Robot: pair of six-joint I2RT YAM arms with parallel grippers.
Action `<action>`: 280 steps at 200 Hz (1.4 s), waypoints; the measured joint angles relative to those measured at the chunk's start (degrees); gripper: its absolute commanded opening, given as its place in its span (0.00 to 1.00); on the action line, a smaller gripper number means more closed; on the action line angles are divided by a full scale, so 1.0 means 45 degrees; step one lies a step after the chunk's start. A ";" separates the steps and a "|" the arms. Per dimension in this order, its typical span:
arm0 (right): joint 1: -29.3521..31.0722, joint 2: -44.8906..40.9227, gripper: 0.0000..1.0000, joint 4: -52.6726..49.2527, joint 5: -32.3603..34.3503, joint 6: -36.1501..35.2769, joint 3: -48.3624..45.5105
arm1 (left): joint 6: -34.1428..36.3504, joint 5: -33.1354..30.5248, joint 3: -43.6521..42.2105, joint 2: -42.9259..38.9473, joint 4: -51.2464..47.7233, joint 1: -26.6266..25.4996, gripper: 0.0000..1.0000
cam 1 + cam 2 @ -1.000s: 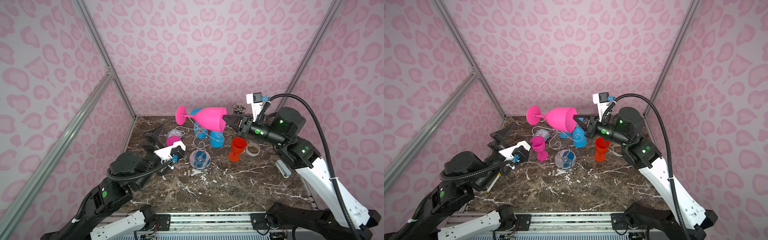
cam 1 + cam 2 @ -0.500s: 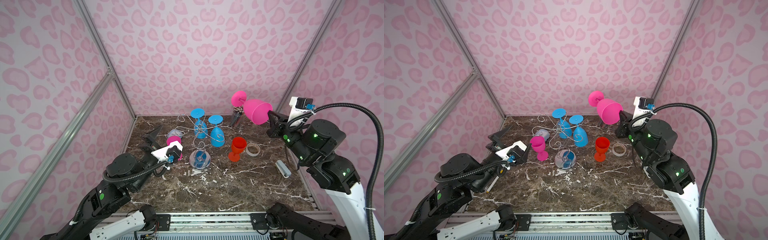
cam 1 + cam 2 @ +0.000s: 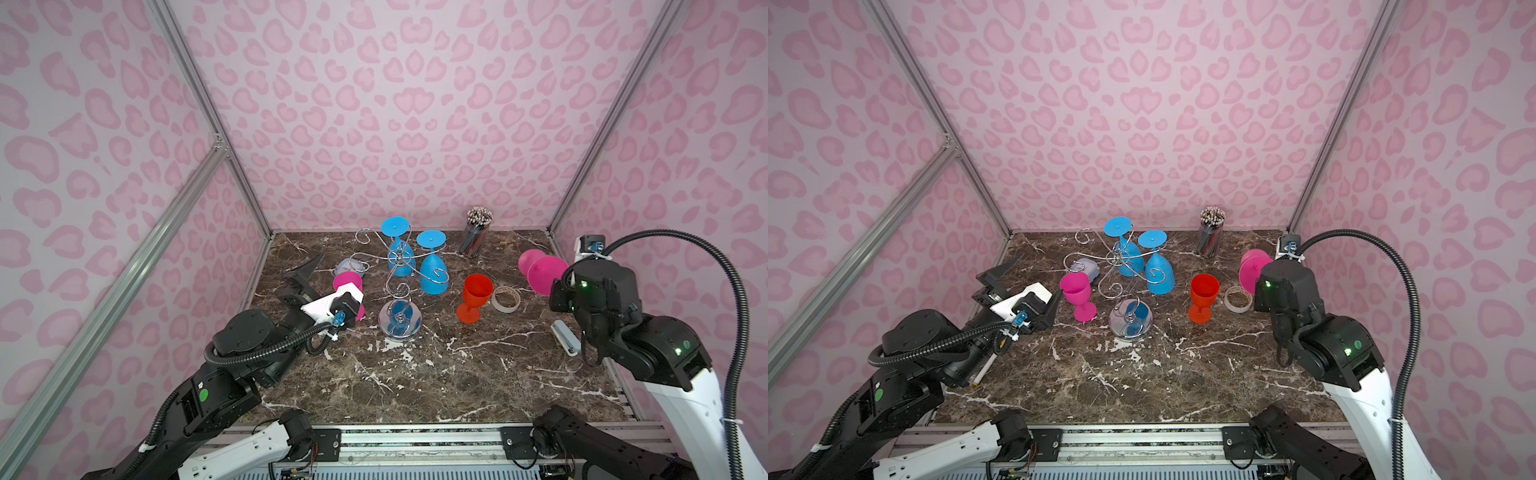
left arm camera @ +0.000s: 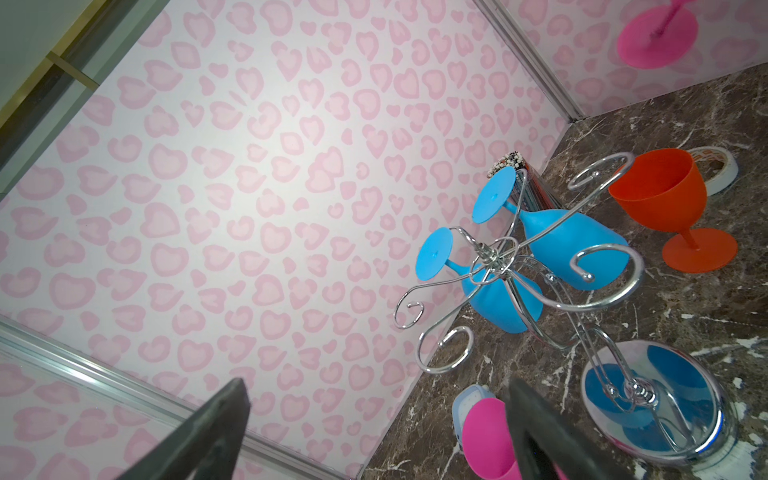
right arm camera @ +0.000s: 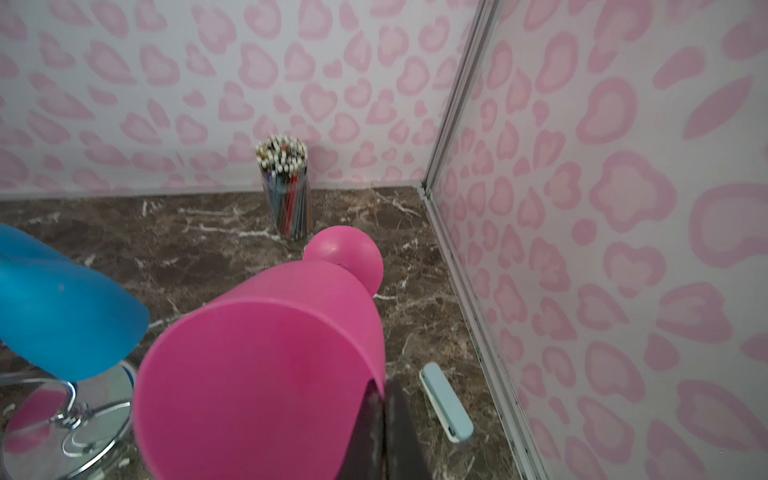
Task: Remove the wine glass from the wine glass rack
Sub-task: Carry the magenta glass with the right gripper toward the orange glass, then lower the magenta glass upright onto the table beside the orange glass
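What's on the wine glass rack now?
Two upside-down blue glasses: rear blue glass, front blue glass. Remaining arms of the rack bare. Bowl insides not visible.

Tilted pink wine glass (image 3: 546, 274), well apart from upright chrome rack (image 3: 400, 320)

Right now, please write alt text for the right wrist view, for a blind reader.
The right gripper holds a pink wine glass by its rim above a marble table, foot pointing towards a cup of pencils by the wall. A blue glass, the wine glass rack and a pale blue case also show.
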 measured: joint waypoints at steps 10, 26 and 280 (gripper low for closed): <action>-0.0005 0.0068 0.00 -0.0447 -0.0350 0.0277 -0.0403 | -0.0073 0.0000 -0.0044 -0.0034 0.0005 0.0000 0.97; -0.0034 0.0039 0.00 -0.1064 -0.1078 0.0656 -0.1064 | -0.0170 0.0000 -0.0117 -0.0117 -0.0015 0.0000 0.97; 0.1049 0.3803 0.00 0.0525 -0.7514 0.0811 -0.2861 | -0.1064 0.0000 -0.0568 -0.0670 -0.0355 0.0000 0.97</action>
